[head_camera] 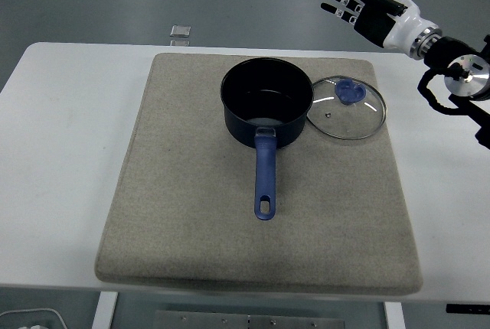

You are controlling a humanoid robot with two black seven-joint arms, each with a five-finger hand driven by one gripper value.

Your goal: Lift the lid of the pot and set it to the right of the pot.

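A dark blue pot (266, 112) stands uncovered on a grey mat (191, 214), its blue handle (265, 180) pointing toward the table's near edge. A glass lid (348, 107) with a blue knob (351, 92) lies flat on the mat just right of the pot, its rim leaning against the pot's side. My right hand (360, 4) hovers high above the table's far right edge, fingers spread, holding nothing. It is well apart from the lid. The left arm is out of sight.
The white table (61, 153) extends left and right of the mat. A small clear square object (181, 33) lies on the floor beyond the table's far edge.
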